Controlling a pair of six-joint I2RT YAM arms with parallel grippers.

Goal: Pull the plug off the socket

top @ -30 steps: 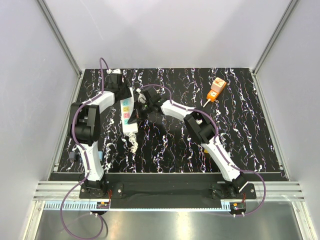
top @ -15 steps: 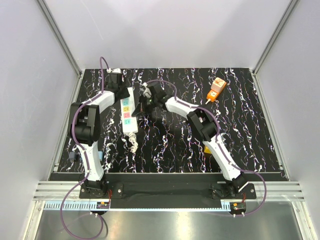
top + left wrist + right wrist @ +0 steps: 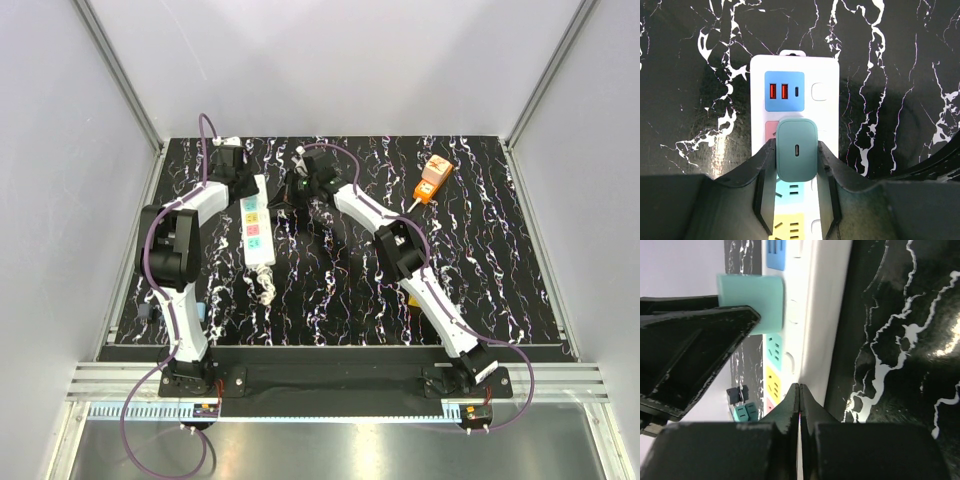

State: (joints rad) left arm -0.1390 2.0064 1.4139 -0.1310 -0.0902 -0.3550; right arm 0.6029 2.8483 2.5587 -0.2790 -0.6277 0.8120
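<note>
The socket (image 3: pixel 821 125) is a long white strip with blue, pink, cyan and yellow squares, lying at the left of the black marbled table (image 3: pixel 480 260). A teal-green plug (image 3: pixel 796 134) stands in its pink square. My left gripper (image 3: pixel 796 156) is shut on the plug, one finger pressed on each side. In the right wrist view the plug (image 3: pixel 752 302) sticks out from the socket (image 3: pixel 812 315). My right gripper (image 3: pixel 798 386) is shut and empty, with its tips against the socket's long side. From above, both grippers meet at the socket (image 3: pixel 258 232), and the plug is hidden there.
An orange device (image 3: pixel 433 178) lies at the back right. The strip's bundled cord end (image 3: pixel 265 288) rests near its front. Small dark and teal adapters (image 3: pixel 740 405) lie past the strip's far side. Grey walls close in the table on three sides.
My left gripper has closed onto the plug. The right arm has swung toward the back of the table, moving its shut gripper along the strip's side.
</note>
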